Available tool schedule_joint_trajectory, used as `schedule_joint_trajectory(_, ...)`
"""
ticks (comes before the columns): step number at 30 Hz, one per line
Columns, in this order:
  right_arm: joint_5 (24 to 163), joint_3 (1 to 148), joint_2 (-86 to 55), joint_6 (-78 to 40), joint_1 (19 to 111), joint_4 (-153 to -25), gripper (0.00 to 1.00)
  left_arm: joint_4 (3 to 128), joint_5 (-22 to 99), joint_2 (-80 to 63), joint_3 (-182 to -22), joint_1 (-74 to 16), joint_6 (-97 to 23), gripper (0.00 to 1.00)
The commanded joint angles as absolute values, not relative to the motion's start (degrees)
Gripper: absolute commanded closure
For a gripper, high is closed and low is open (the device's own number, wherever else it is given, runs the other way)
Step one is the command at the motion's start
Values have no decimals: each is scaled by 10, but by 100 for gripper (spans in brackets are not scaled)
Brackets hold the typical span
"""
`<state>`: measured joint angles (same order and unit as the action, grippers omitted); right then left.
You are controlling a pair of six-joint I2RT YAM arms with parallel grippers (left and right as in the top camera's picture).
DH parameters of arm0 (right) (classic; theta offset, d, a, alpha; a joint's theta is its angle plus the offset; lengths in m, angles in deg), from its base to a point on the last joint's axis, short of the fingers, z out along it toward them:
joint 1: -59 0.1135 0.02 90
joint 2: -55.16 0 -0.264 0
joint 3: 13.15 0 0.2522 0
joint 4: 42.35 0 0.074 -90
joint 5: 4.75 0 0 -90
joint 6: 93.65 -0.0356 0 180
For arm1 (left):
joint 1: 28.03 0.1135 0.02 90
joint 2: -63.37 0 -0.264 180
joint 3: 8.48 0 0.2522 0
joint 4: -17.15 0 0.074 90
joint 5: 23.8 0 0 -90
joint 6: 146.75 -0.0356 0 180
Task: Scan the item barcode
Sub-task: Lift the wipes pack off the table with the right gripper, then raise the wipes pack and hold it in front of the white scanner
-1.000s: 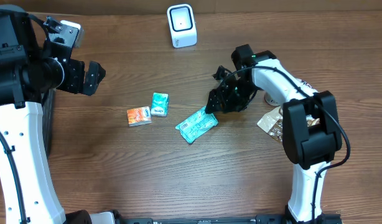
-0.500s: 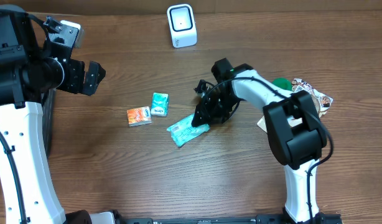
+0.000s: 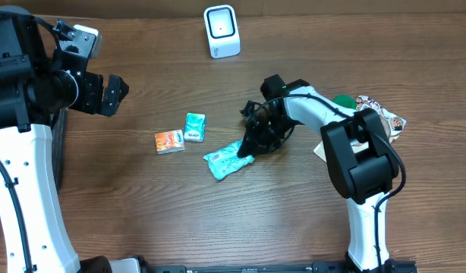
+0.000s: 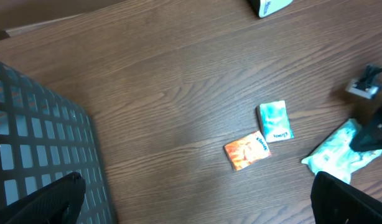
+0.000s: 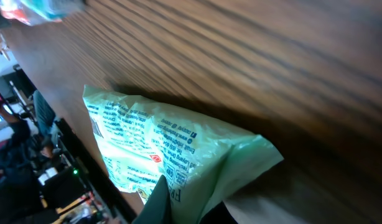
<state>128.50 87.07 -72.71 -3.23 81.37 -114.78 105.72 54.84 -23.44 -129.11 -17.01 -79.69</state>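
Brown wooden table [image 3: 142,212]: right gripper [image 3: 247,146] pinches the crinkled teal plastic packet [image 3: 224,161]; left gripper [image 3: 114,94] hangs wide open, empty.

1. The left arm [image 3: 24,163] rises along the left edge of the overhead frame and bends toward the upper left.
2. The left pincer [image 3: 116,89] hangs above the desk with its jaws spread wide. In its wrist view the fingertips [image 4: 51,198] sit in the two bottom corners.
3. The right arm [image 3: 328,112] climbs from the lower right and folds leftward to mid-frame.
4. The right pincer [image 3: 247,149] is low at the desk, jaws pressed together on the edge of the teal packet [image 3: 224,160].
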Motion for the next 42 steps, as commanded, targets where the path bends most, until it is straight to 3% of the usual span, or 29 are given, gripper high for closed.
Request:
schedule_joint_trajectory(1,1277,876,-663,-32,780,-1161,96,1057,546,-233,-1301,-168,-810,0)
schedule_joint_trajectory(15,1288,877,-339,-99,716,-1153,96,1057,546,-233,-1301,-168,-810,0)
schedule_joint_trajectory(25,1280,877,-287,-112,725,-1155,96,1057,546,-233,-1301,-168,-810,0)
schedule_joint_trajectory(31,1117,922,-294,-175,793,-1160,96,1057,546,-233,-1301,-168,-810,0)
schedule_joint_trajectory(37,915,1115,-359,-187,855,-1229,96,1057,546,-233,-1301,-168,-810,0)
schedule_joint_trajectory(42,714,1241,-451,-109,894,-1179,96,1057,546,-233,-1301,-168,-810,0)
